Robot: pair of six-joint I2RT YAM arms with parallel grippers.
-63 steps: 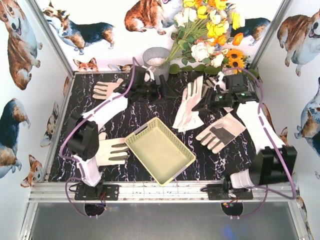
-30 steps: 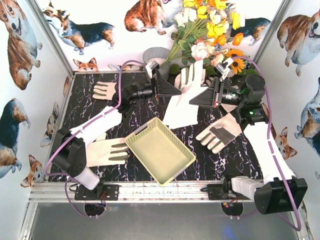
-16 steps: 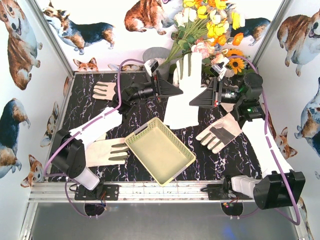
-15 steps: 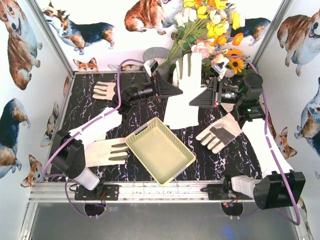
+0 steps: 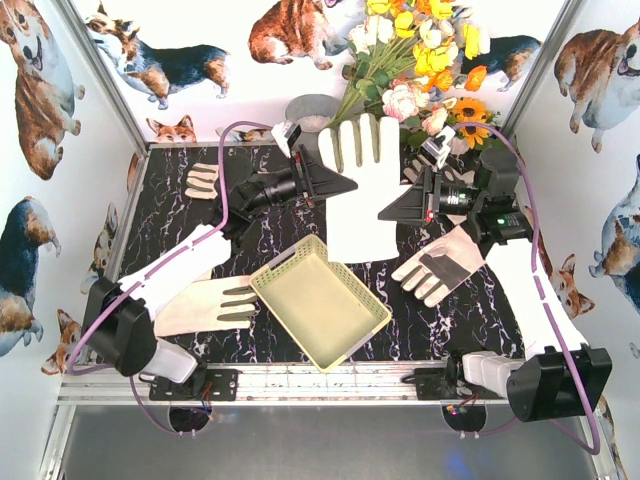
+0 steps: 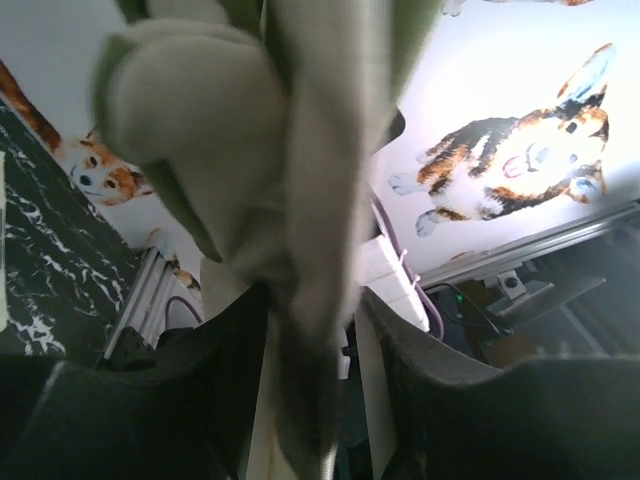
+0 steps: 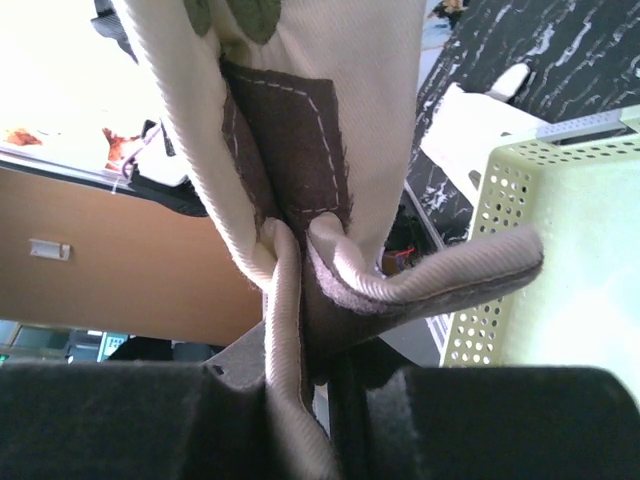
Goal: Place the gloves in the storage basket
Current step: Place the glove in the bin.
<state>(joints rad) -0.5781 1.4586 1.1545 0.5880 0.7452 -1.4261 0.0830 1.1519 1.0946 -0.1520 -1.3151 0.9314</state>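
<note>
barely begun, by the look of it. nothing yet inside the storage basket (image 5: 284,258), set on the diagonal at the near middle of the bench (image 5: 455,320). one of the gloves (image 5: 362,190) up in the air just beyond the basket's far corner, spread flat with fingers pointing far, being gripped from both sides: left pincer (image 5: 340,186) still closing on its left edge, right pincer (image 5: 388,210) closed on its right edge, with cloth bunched between the jaws in both wrist views. four more lying flat on the bench: a glove (image 5: 202,180) far left, a glove (image 5: 205,305) near left just beside the basket, two gloves (image 5: 440,262) on the right. left to do, likely: lowering the raised one into the basket, then fetching the rest in turn.
</note>
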